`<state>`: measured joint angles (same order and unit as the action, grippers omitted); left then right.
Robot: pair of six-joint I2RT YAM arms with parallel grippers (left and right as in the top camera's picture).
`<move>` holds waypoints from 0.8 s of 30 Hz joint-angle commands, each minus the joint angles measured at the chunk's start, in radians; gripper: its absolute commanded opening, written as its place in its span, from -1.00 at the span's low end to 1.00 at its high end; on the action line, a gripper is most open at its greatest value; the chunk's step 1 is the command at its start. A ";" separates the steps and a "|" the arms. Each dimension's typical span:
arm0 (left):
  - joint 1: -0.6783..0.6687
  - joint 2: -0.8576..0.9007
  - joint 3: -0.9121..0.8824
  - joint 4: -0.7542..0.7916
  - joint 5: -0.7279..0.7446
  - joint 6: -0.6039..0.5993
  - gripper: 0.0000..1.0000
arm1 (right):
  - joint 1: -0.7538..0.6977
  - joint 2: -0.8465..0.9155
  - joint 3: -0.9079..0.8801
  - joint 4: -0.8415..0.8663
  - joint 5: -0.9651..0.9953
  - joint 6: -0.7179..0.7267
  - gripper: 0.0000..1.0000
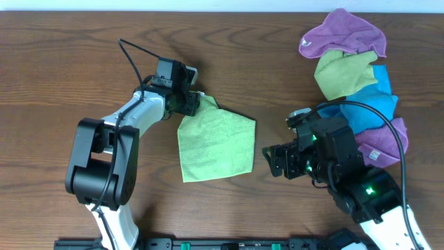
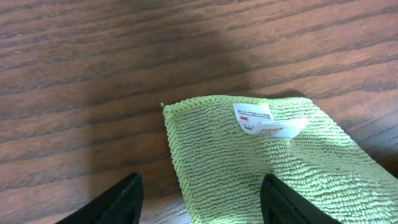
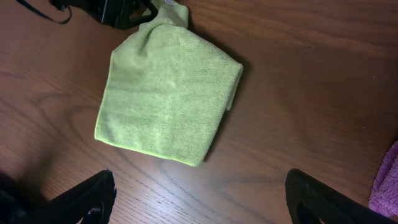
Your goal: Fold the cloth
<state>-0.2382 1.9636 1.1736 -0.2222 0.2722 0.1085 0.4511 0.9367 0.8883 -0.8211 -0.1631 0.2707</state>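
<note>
The cloth is bright lime green and lies flat on the wooden table, partly folded into an uneven five-sided shape. My left gripper is at its far left corner. In the left wrist view the cloth shows a white label. The left gripper stands open astride the cloth's edge, one finger over bare wood and the other over the fabric. My right gripper hangs open just right of the cloth, holding nothing. In the right wrist view the cloth lies beyond the open gripper.
A pile of other cloths sits at the right: purple, olive green, blue and another purple one beside my right arm. A purple edge shows in the right wrist view.
</note>
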 commanded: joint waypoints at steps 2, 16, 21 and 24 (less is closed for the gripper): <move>0.003 0.011 0.021 0.011 0.018 -0.005 0.22 | -0.011 0.000 0.000 0.003 0.006 0.014 0.75; 0.004 0.071 0.021 0.023 0.088 -0.041 0.09 | -0.011 0.000 0.000 0.014 0.006 0.014 0.75; 0.004 0.073 0.022 0.026 0.088 -0.063 -0.51 | -0.011 0.000 0.000 0.015 0.006 0.014 0.72; 0.004 0.072 0.039 0.023 0.089 -0.111 -0.88 | -0.011 0.001 0.000 0.016 0.006 0.014 0.72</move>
<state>-0.2375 2.0106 1.1900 -0.1913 0.3531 0.0410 0.4511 0.9379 0.8883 -0.8097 -0.1631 0.2710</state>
